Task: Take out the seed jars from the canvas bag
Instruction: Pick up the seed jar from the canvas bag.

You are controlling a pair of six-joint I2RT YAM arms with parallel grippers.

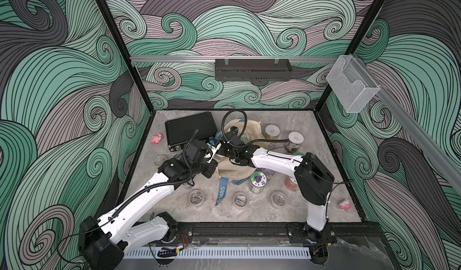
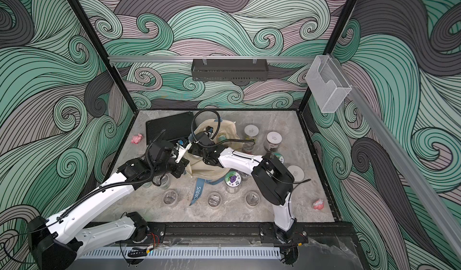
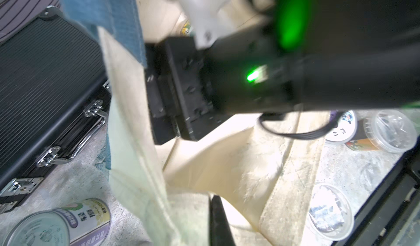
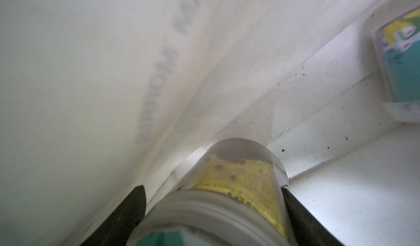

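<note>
Item: yellow-seed jar (image 4: 236, 172), inside bag (image 1: 234, 169), beside its wall.
Right end effector (image 4: 211, 188) straddles it; firm grip not confirmable.
Left end effector (image 1: 212, 155) closed on bag rim.
Close squarely on the jar's body, then withdraw straight through the mouth.

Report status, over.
Left gripper shut on canvas bag rim. Right gripper astride yellow-seed jar inside, grip unconfirmed. Bag wall crowding one finger.

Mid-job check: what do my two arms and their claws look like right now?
The left arm and right arm have white shells, black joints and wrist blocks. A ribbed black hose runs along the left; a black cable loops over the right, which shows a green light. The right claw has dark tapered fingers.
</note>
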